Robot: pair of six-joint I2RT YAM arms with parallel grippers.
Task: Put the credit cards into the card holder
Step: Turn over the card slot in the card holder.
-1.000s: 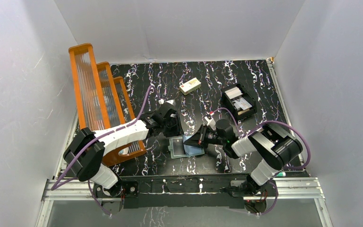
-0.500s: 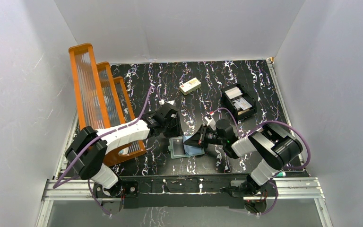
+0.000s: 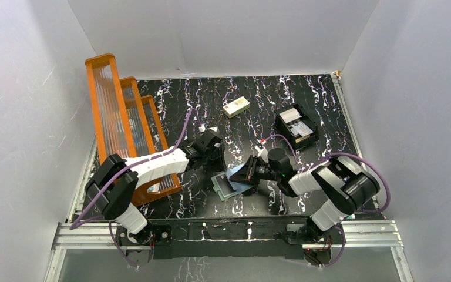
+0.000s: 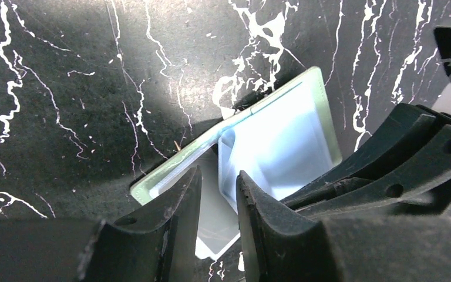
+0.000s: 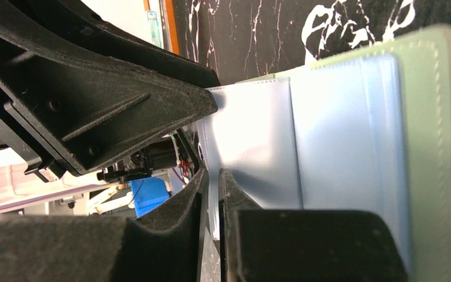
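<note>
Card holder (image 3: 229,185) lay open near the bench's (image 3: 311,94) near edge, credit cards (image 3: 290,115) apparently not yet loaded; left pincer (image 4: 218,176) slightly apart, right pincer (image 5: 212,173) nearly together, grip unclear.

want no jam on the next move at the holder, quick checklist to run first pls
1. holder open, inside up: ok
2. left gripper over the holder's pocket: ok
3. card in its jaws: cannot tell, something pale shows between them
4. right gripper holding the holder's edge: cannot tell, jaws nearly together there
5. grippers clear of each other: cannot tell, they sit very close
6. more cards waiting in the tray: ok
</note>
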